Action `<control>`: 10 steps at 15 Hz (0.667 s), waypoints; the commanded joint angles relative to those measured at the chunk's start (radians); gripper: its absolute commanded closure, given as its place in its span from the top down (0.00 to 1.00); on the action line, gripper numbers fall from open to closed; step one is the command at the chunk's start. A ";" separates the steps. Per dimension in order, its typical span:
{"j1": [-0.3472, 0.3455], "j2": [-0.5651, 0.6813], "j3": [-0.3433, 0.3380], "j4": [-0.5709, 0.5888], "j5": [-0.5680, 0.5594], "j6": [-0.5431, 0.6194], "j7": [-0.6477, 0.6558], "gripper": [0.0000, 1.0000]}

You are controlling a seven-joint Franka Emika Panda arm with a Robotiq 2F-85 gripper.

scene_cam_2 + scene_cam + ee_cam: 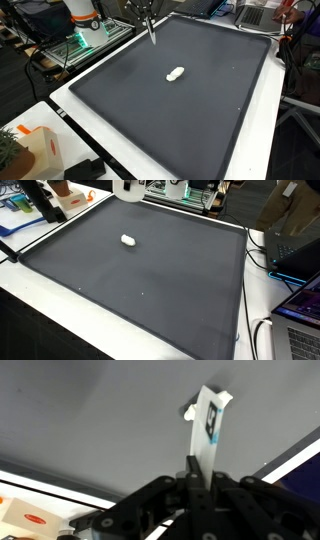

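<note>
- Thin white labelled stick (208, 425) hangs over the edge of the dark grey rectangular mat (200, 120); pinched by one end, it could slip out.
- Black gripper (197, 468) clamps it.
- Small white oblong lump (174, 73) lies mid-mat; a low swing might knock it.

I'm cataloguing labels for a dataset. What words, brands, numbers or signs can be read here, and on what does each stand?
No text can be read in any view.
Dark mark on the white stick held in the pincer: too blurred to read.
Orange oval mark on the white box: too small and blurred to read.
The small white object on the dark mat: no marking shows.
</note>
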 commanded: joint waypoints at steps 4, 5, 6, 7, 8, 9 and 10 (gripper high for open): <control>0.035 0.002 -0.040 0.005 -0.020 -0.007 0.015 0.04; 0.036 0.002 -0.041 0.005 -0.020 -0.007 0.014 0.04; 0.036 0.002 -0.041 0.005 -0.020 -0.007 0.014 0.01; 0.059 0.014 -0.057 0.009 0.001 -0.007 -0.020 0.01; 0.089 0.019 -0.077 0.011 0.025 -0.008 -0.060 0.01; 0.119 0.015 -0.097 0.008 0.048 -0.010 -0.100 0.01; 0.150 0.009 -0.118 0.005 0.073 -0.017 -0.143 0.01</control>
